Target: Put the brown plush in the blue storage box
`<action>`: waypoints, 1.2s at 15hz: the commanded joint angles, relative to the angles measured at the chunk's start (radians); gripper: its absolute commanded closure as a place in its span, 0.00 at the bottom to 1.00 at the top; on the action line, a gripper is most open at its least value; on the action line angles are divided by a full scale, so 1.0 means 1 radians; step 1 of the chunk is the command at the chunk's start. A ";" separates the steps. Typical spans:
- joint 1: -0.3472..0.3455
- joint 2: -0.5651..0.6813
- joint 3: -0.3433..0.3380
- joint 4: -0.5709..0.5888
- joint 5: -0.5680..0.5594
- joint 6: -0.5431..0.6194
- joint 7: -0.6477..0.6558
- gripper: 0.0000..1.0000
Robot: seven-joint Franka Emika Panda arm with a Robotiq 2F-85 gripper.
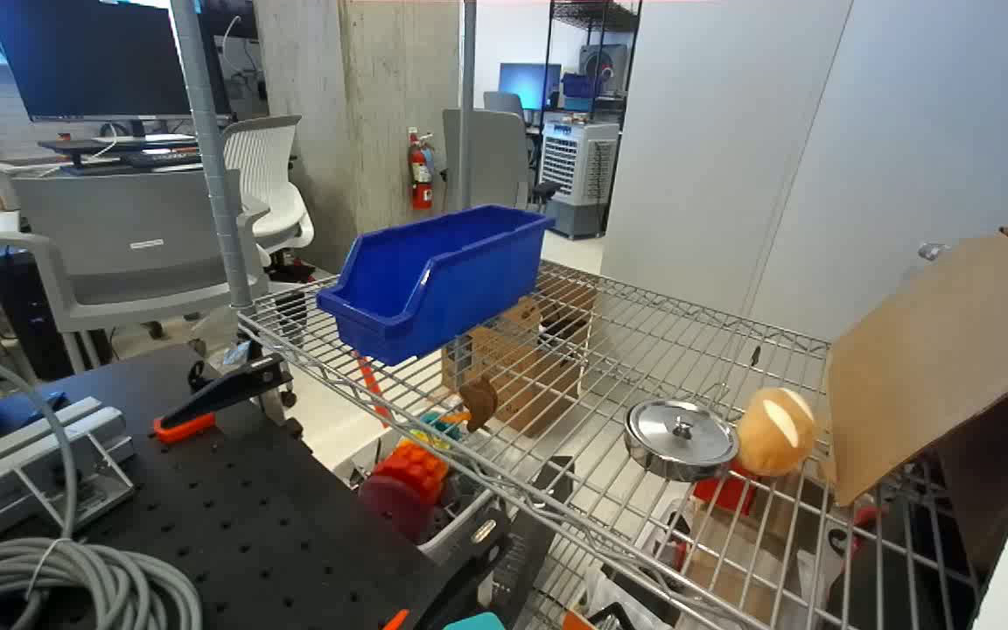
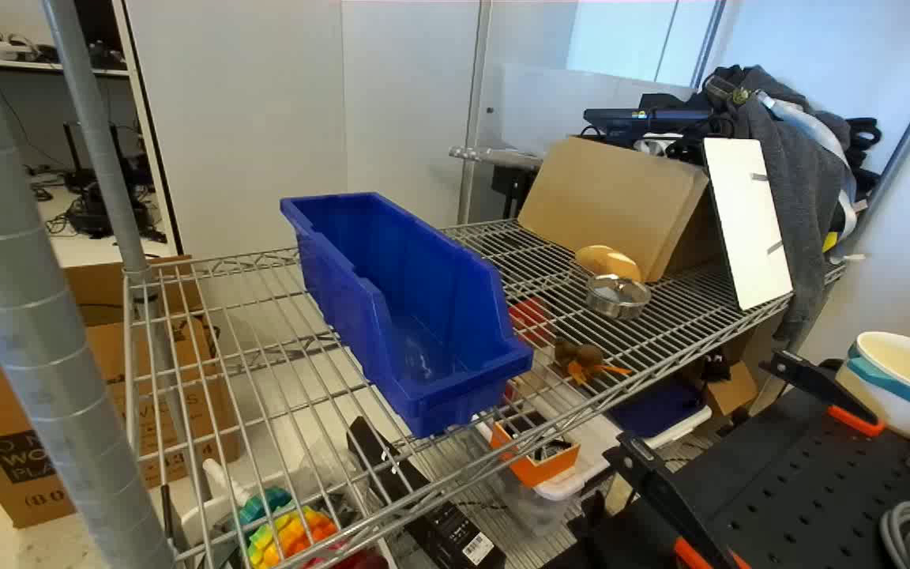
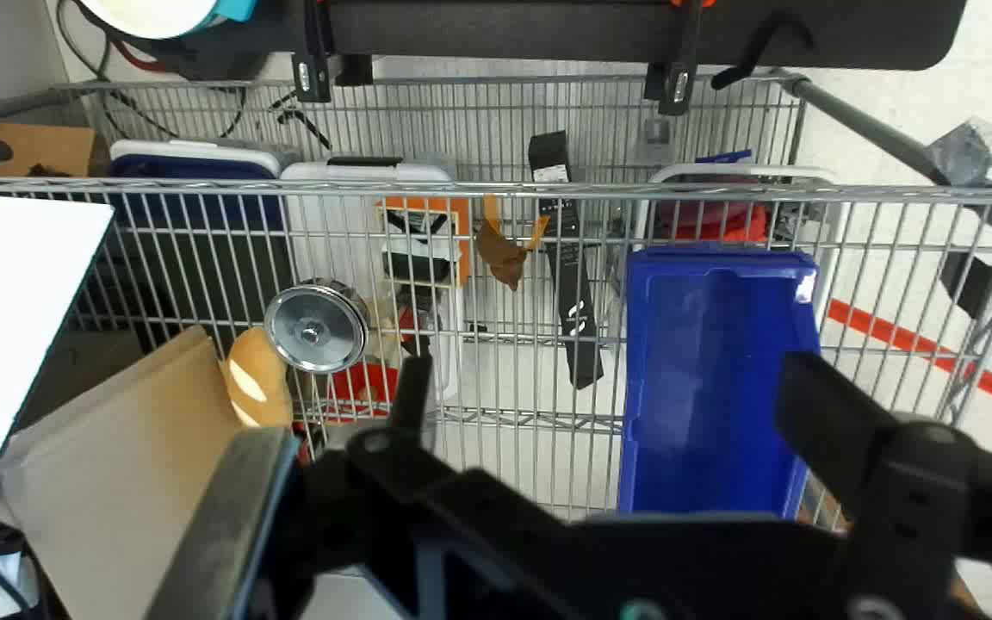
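Note:
The brown plush is a small dark brown toy with orange strips. It lies on the wire shelf between a metal pot and the blue storage box, in both exterior views (image 1: 762,446) (image 2: 610,261) and near the middle of the wrist view (image 3: 268,366). The blue storage box stands at one end of the shelf, and shows at right in the wrist view (image 3: 707,362). Its inside looks empty. My gripper (image 3: 610,394) is open with nothing between its fingers. The right finger overlaps the box in the picture. The gripper is out of both exterior views.
The lidded metal pot (image 1: 683,437) (image 3: 315,329) sits beside a tan bread-like toy. The cardboard sheet (image 1: 941,359) leans behind that toy, with a white panel (image 2: 747,225) nearby. The brown plush with orange strips (image 3: 500,252) shows by the shelf's edge. A black table (image 2: 842,474) carries clamps. Shelf posts (image 2: 92,134) rise.

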 commanded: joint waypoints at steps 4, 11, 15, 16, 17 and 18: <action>0.016 0.003 -0.014 0.005 -0.011 -0.003 0.009 0.00; 0.003 0.030 -0.024 0.021 -0.023 0.007 -0.002 0.00; -0.061 0.104 -0.090 0.056 -0.077 0.085 -0.019 0.00; -0.081 0.135 -0.114 0.071 -0.092 0.113 -0.029 0.00; -0.103 0.169 -0.136 0.083 -0.106 0.152 -0.036 0.00; -0.127 0.216 -0.163 0.101 -0.118 0.200 -0.043 0.00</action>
